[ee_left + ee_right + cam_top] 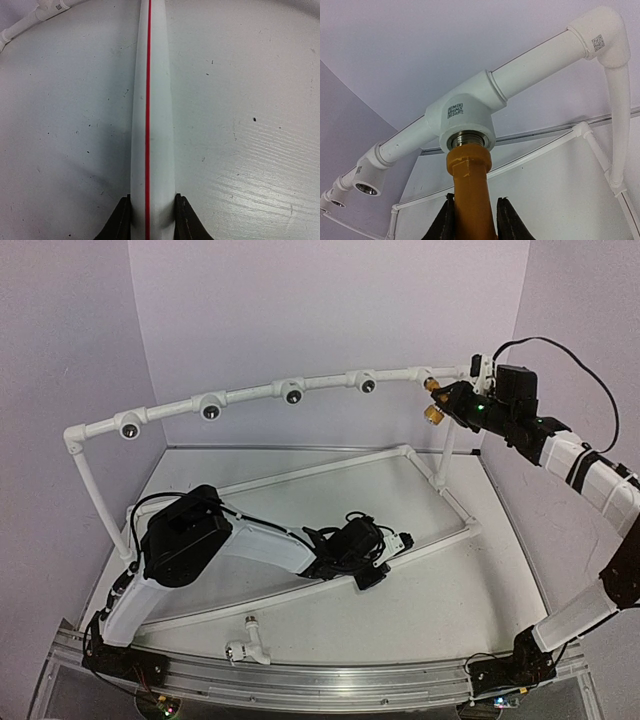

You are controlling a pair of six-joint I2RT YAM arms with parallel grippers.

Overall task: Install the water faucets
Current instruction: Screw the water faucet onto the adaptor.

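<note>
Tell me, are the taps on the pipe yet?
Nearly one. The right hand grips the yellow-orange tap, whose top sits in the end socket; whether it is tight I cannot tell. The left hand clamps a red-striped pipe. The white tap lies on the table, not yet fitted, and four sockets are empty.
</note>
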